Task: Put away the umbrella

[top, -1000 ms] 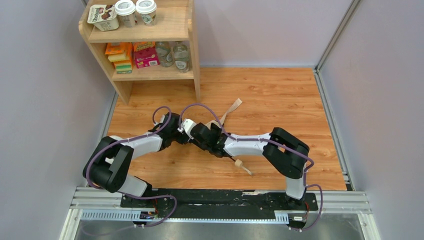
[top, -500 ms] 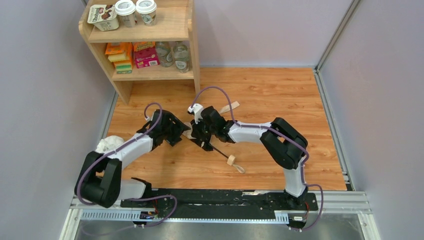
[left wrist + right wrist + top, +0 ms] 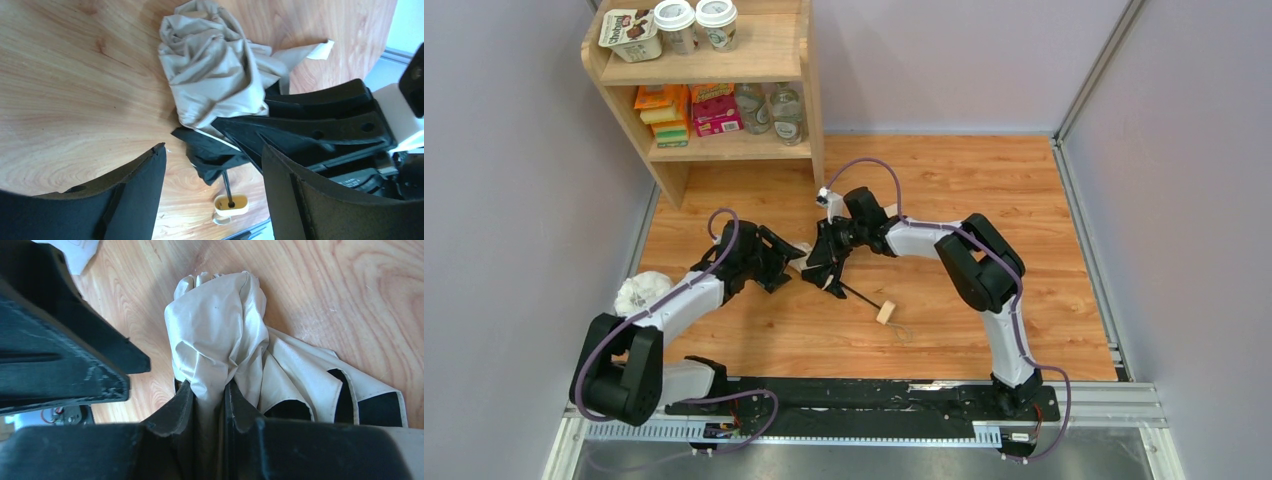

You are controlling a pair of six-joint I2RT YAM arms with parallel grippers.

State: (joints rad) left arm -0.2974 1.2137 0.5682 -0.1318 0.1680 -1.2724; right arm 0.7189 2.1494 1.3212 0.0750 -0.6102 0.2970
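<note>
The umbrella (image 3: pixel 834 285) lies folded on the wood floor, its beige canopy (image 3: pixel 215 65) bunched up. A thin black shaft runs to the small wooden handle (image 3: pixel 885 312), also visible in the left wrist view (image 3: pixel 230 205). My right gripper (image 3: pixel 829 262) is shut on a pinch of the canopy fabric (image 3: pixel 220 335), which sits squeezed between the right gripper's (image 3: pixel 210 387) two fingers. My left gripper (image 3: pixel 784 265) stands just left of the umbrella. This left gripper (image 3: pixel 214 150) is wide open and holds nothing, and it faces the canopy.
A wooden shelf (image 3: pixel 724 60) with cups, boxes and bottles stands at the back left. A white lumpy bag (image 3: pixel 642 292) lies by the left arm's elbow. The beige strap (image 3: pixel 320 48) trails behind the canopy. Grey walls close in both sides.
My left gripper has opened wide and drawn back to the left. The right gripper, still pinching the canopy, has moved away from the bases, and the handle has slid left with it.
</note>
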